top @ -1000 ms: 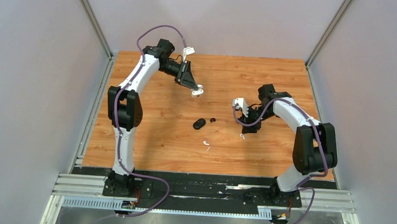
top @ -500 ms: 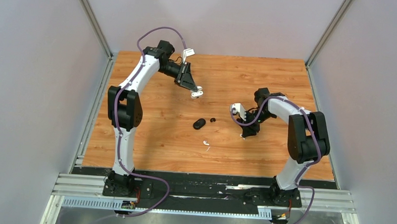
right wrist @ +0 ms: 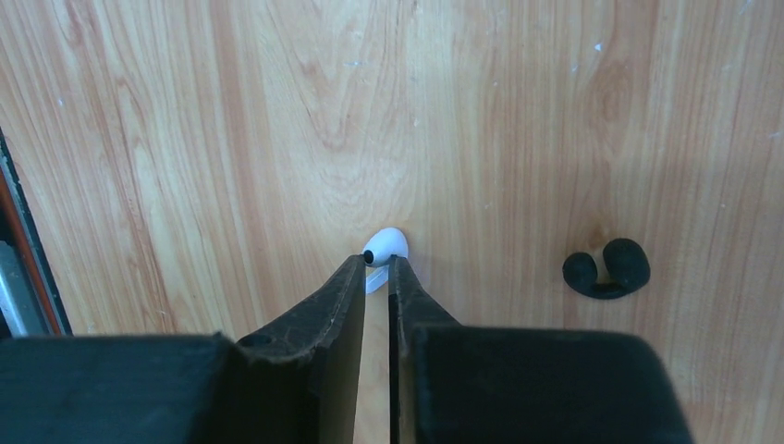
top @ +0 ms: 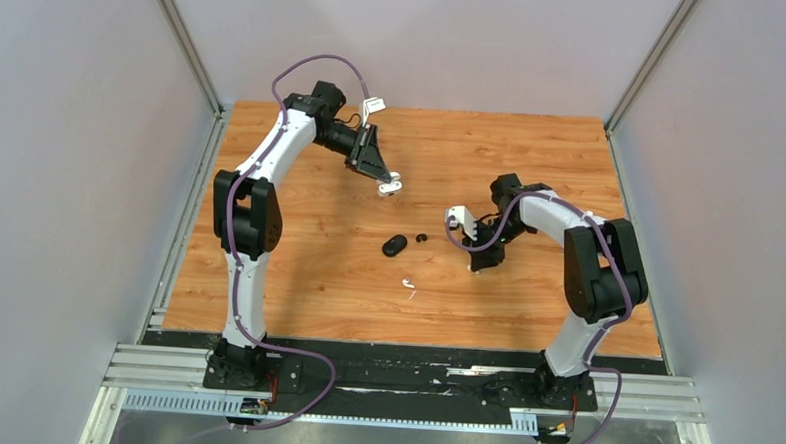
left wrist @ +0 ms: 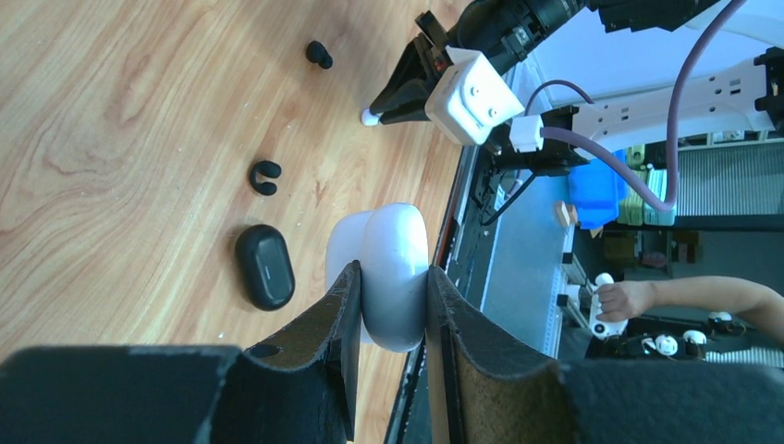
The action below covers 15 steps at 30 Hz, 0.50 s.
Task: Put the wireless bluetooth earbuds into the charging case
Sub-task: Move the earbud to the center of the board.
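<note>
Our left arm (top: 280,149) reaches far over the counter (top: 532,148), raised, with its wrist bent down toward the middle. Our left end effector (left wrist: 392,270) hangs above the wood, both fingers pressed on a white case (left wrist: 393,236). Our right arm (top: 555,211) is folded at the elbow and its wrist leans down to the left. Our right end effector (right wrist: 376,264) has its tips low at the counter, almost together, pinching a white earbud (right wrist: 386,243).

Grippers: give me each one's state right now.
Left gripper: jaws closed on the white charging case.
Right gripper: jaws closed on a white earbud.
</note>
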Each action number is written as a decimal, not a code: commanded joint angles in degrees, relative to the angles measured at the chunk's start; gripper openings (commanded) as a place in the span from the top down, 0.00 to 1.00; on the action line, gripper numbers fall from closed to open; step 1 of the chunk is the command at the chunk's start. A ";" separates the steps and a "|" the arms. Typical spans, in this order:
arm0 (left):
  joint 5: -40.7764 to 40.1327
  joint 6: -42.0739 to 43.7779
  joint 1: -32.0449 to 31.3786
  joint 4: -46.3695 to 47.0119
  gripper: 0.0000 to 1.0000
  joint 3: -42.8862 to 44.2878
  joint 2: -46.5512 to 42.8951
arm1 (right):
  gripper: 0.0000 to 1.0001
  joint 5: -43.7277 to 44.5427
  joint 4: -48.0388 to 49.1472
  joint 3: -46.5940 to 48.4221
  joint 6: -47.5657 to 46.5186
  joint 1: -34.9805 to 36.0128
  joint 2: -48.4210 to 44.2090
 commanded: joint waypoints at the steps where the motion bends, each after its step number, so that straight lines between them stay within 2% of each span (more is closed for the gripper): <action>1: 0.84 1.52 0.06 0.32 1.00 -0.06 -3.69 | 0.88 0.78 3.23 1.39 3.38 2.28 0.21; 10: 1.22 1.35 0.07 1.13 1.00 -0.69 -3.48 | 0.93 7.54 10.96 0.36 13.81 9.86 -0.22; 15: 1.17 1.33 0.11 1.23 1.00 -1.01 -3.67 | 0.94 8.97 12.62 0.45 15.98 10.90 -0.38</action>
